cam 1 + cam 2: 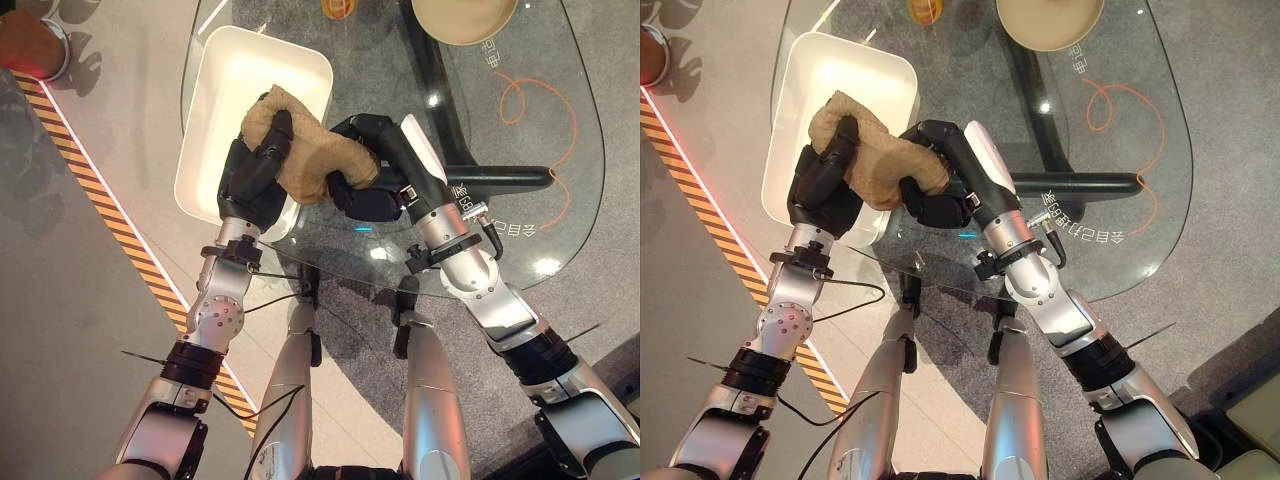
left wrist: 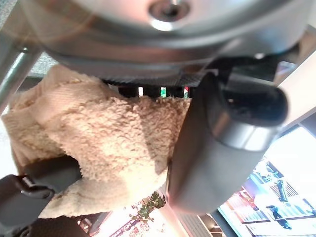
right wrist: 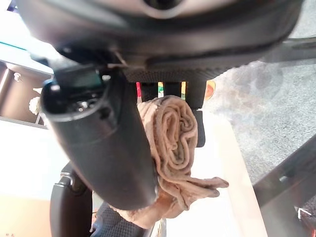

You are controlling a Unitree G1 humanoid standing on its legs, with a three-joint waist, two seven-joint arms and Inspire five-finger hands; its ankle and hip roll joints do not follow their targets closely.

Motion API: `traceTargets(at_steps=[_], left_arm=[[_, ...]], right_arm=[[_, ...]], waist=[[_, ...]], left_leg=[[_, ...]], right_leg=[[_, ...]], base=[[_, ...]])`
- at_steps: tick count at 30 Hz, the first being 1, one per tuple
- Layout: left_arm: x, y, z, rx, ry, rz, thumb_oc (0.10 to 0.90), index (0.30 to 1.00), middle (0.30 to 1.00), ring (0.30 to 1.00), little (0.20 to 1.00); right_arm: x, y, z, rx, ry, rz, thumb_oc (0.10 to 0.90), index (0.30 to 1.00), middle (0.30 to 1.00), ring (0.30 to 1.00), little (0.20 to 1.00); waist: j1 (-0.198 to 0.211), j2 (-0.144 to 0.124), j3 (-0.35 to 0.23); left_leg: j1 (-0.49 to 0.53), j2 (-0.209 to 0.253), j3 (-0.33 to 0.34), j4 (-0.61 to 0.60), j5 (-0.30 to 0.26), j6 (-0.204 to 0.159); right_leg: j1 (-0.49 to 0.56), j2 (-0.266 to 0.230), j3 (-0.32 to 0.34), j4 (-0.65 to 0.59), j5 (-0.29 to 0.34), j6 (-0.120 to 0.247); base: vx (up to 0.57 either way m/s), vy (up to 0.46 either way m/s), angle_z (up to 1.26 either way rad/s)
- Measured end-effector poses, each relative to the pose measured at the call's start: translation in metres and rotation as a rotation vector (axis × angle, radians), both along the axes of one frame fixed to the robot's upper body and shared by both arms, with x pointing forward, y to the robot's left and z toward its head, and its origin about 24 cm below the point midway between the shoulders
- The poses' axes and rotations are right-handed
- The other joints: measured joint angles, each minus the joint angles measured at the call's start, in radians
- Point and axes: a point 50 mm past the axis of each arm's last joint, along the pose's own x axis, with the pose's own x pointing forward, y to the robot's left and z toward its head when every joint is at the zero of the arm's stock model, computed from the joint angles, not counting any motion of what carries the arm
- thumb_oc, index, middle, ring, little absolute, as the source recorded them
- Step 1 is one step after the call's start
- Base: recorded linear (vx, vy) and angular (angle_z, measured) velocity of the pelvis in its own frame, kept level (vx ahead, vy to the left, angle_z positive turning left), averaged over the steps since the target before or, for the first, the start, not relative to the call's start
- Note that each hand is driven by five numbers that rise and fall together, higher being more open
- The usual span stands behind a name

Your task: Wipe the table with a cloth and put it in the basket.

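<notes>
A tan fluffy cloth (image 1: pixel 305 150) is bunched up between both hands, held above the near left edge of the glass table (image 1: pixel 500 180) and the near rim of a white basket (image 1: pixel 235 75). My left hand (image 1: pixel 252 172) has its fingers curled round the cloth's left end (image 2: pixel 98 143). My right hand (image 1: pixel 375 165) grips the cloth's right end (image 3: pixel 173 148), with its thumb wrapped over it. The basket stands at the table's left side and holds nothing.
A tan bowl (image 1: pixel 465 18) and a small orange item (image 1: pixel 338 8) sit at the far side of the table. An orange looping line is printed on the glass. A striped orange line (image 1: pixel 110 210) runs along the floor on the left.
</notes>
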Motion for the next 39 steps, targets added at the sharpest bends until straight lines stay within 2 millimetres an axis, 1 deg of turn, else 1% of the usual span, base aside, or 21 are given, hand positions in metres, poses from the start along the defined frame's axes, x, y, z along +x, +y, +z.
traceTargets(at_steps=[5,6,7,8,9,14,21,31,39], left_arm=[[-0.0006,-0.0028,-0.0008,-0.011,-0.008,0.011,0.100,0.300,0.300,0.300,0.200],[-0.0006,-0.0027,-0.0007,-0.011,-0.009,0.012,0.100,0.300,0.300,0.300,0.200],[-0.0007,-0.0028,-0.0007,-0.012,-0.010,0.013,0.100,0.300,0.300,0.300,0.200],[-0.0007,-0.0027,-0.0006,-0.012,-0.011,0.014,0.100,0.300,0.300,0.300,0.200],[-0.0007,-0.0026,-0.0005,-0.012,-0.012,0.015,0.100,0.300,0.300,0.300,0.200],[-0.0006,0.0001,-0.0007,-0.025,-0.006,0.040,0.100,0.300,0.300,0.300,0.200],[-0.0029,0.0019,-0.0081,-0.035,0.012,0.054,0.100,0.300,0.300,0.300,0.200],[-0.0031,0.0021,-0.0079,-0.038,0.008,0.066,0.100,0.300,0.300,0.300,0.200],[-0.0032,0.0066,-0.0066,-0.039,0.018,0.157,0.100,0.300,0.300,0.300,0.200]], right_arm=[[0.0000,-0.0003,0.0002,0.000,-0.001,-0.001,0.100,0.300,0.300,0.300,0.200],[0.0000,-0.0001,0.0002,0.001,0.000,0.000,0.383,0.542,0.542,0.542,0.483],[0.0000,-0.0001,0.0002,0.001,0.000,0.000,0.515,0.655,0.655,0.655,0.615],[0.0000,0.0001,0.0002,0.002,0.000,0.000,0.709,0.822,0.822,0.822,0.809],[0.0000,0.0002,0.0002,0.002,0.000,0.001,0.800,0.900,0.900,0.900,0.900],[0.0000,0.0015,0.0018,0.021,-0.002,0.005,0.800,0.900,0.900,0.900,0.900],[0.0005,0.0006,0.0044,0.038,-0.009,0.000,0.800,0.900,0.900,0.900,0.900],[0.0004,0.0010,0.0044,0.040,-0.009,0.001,0.800,0.900,0.900,0.900,0.900],[0.0004,0.0017,0.0044,0.042,-0.008,0.003,0.800,0.900,0.900,0.900,0.900]], waist=[[-0.001,0.000,0.000],[-0.001,0.000,0.000],[-0.001,0.000,0.000],[-0.001,0.000,0.000],[-0.001,0.000,0.000],[-0.001,-0.001,0.000],[-0.001,-0.001,0.000],[-0.001,-0.001,0.000],[0.000,-0.001,0.000]], left_leg=[[0.000,0.000,0.000,0.000,0.000,0.000],[0.000,0.000,0.000,0.000,0.000,0.000],[0.000,0.000,0.000,0.000,0.000,0.000],[0.000,0.000,0.000,0.000,0.000,0.000],[0.000,0.000,0.000,0.000,0.000,0.000],[0.000,0.000,0.000,0.000,0.000,0.000],[0.001,0.000,0.000,0.000,0.000,0.000],[0.001,0.000,0.000,0.000,0.000,0.000],[0.001,0.000,0.000,0.000,0.000,0.000]], right_leg=[[0.000,0.000,0.000,0.000,0.000,0.000],[0.000,0.000,0.000,0.000,0.000,0.000],[0.000,0.000,0.000,0.000,0.000,0.000],[0.000,0.000,0.000,0.000,0.000,0.000],[0.000,0.000,0.000,0.000,0.000,0.000],[0.000,0.000,0.000,0.000,0.000,0.000],[0.000,0.000,0.000,0.000,0.000,0.000],[0.000,0.000,0.000,0.002,0.000,0.000],[0.000,0.000,0.000,0.002,0.000,0.000]], base=[[0.00,0.000,0.00],[0.00,0.000,0.00],[0.00,0.000,0.00],[0.00,0.000,0.00],[0.00,0.000,0.00],[0.00,0.000,0.00],[0.00,0.000,0.00],[0.00,0.000,0.00],[0.00,0.000,0.00]])
